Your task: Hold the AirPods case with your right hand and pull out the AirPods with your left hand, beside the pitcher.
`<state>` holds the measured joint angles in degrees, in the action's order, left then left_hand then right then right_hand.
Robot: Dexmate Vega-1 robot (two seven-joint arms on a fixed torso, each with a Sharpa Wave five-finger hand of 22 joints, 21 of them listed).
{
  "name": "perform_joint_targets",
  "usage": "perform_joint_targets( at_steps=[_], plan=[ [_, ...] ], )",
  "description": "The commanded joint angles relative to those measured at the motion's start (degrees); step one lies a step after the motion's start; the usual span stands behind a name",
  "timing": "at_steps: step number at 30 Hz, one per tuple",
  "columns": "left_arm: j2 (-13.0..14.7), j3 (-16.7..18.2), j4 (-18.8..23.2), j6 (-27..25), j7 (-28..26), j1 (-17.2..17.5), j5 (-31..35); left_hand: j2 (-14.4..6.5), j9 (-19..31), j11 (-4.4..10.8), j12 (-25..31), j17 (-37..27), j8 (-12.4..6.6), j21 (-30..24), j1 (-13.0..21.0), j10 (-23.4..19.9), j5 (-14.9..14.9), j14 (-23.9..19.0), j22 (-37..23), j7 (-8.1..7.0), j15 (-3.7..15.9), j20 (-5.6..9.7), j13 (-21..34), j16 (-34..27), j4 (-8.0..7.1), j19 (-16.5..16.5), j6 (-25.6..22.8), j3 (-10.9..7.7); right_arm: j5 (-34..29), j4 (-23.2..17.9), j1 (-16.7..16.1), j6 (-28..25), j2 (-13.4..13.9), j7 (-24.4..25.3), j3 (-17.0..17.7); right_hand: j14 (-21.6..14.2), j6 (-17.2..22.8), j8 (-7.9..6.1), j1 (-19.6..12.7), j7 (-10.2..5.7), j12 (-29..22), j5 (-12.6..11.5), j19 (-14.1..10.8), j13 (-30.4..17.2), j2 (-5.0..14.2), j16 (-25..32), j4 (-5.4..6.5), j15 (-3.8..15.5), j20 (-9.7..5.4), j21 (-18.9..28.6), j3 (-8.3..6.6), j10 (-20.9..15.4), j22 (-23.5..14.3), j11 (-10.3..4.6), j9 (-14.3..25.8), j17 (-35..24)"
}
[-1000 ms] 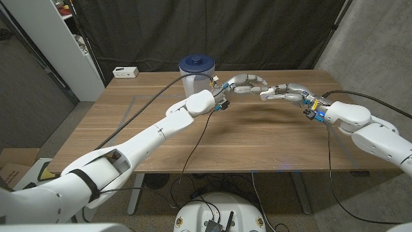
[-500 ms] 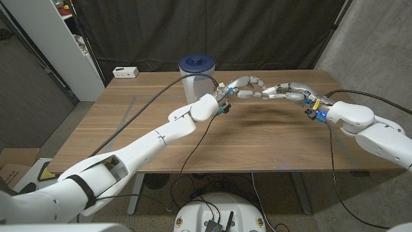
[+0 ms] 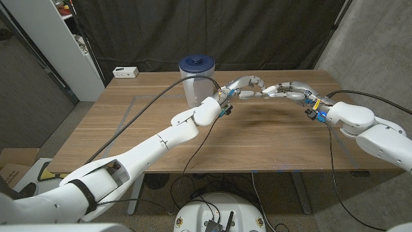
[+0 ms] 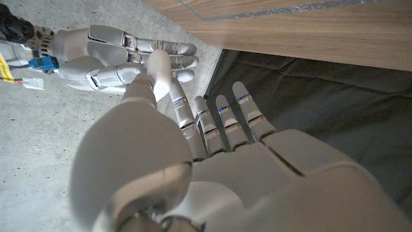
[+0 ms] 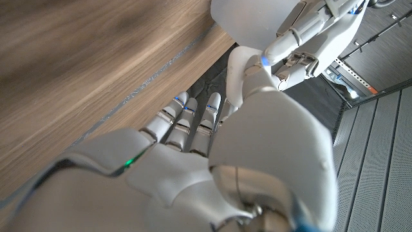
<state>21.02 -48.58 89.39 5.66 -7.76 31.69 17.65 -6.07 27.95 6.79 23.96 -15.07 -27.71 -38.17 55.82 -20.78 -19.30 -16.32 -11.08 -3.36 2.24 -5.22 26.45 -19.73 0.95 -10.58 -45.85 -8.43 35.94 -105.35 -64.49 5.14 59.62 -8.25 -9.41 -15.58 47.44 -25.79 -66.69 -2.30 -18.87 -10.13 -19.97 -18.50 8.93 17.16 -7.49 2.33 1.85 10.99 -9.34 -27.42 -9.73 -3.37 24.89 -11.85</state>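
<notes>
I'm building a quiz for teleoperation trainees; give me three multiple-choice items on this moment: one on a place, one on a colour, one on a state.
1. Where does the pitcher stand?
A. far side of the table, left of the hands
B. near edge
C. on the floor

2. What colour is the pitcher's lid?
A. red
B. dark blue
C. white

3. How are the two hands?
A. far apart
B. flat on the table
C. fingers meeting above the table

Key: 1 A, the pitcher stands behind the left hand; 2 B, its lid is dark blue; 3 C, the right hand meets the left.
</notes>
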Motion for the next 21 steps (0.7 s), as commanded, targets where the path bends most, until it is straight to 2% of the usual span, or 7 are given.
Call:
perform_joint_targets(
  at_steps=[1,8,21],
  plan=[
    [-1.87,1.80,-3.20,2.61,0.92,0.15,-5.85,-4.41,1.68,-0.15,0.37,-0.55,-1.69,-0.47,0.74,-0.98,0.65,-1.03,-0.35,0.15,3.84,-0.01,0.43,-0.59,-1.15,-0.58,-2.72,-0.95,-0.03,1.03,1.11,-0.27,-1.02,-0.69,-0.48,-0.73,3.84,-1.52,0.09,2.67,-0.01,-0.37,-0.38,-0.13,0.41,0.31,0.21,4.94,0.02,0.30,-0.34,-0.34,-0.09,0.02,5.96,-0.17],
    [-2.91,2.90,-5.54,3.75,3.86,-0.28,-11.76,-5.32,1.96,-0.26,0.44,-0.84,-2.11,-0.75,-0.50,-1.36,1.38,-1.33,-0.42,0.83,3.80,0.14,0.70,-0.74,-2.92,-0.75,-4.04,-1.63,0.10,2.55,2.42,0.09,-1.78,-1.78,-1.32,-0.52,3.84,-1.35,0.14,2.49,0.14,-0.40,-0.30,-0.24,0.43,0.26,0.22,5.03,0.01,0.23,-0.40,-0.21,-0.09,-0.11,5.96,-0.20],
    [-3.57,3.51,-7.84,3.28,7.25,-1.05,-17.98,-4.52,2.14,-0.68,0.74,-1.12,-2.71,-1.02,-3.56,-2.74,3.11,-1.90,-0.45,2.14,3.23,-0.03,1.05,-0.87,-6.12,-0.58,-6.56,-1.84,1.55,4.46,2.86,2.58,-3.16,-3.46,-1.26,-0.37,3.56,-1.04,0.36,1.98,0.37,-0.37,-0.13,-0.41,0.46,0.27,0.34,5.18,0.25,0.14,-0.43,-0.05,-0.09,-0.40,6.07,-0.24]
  ],
)
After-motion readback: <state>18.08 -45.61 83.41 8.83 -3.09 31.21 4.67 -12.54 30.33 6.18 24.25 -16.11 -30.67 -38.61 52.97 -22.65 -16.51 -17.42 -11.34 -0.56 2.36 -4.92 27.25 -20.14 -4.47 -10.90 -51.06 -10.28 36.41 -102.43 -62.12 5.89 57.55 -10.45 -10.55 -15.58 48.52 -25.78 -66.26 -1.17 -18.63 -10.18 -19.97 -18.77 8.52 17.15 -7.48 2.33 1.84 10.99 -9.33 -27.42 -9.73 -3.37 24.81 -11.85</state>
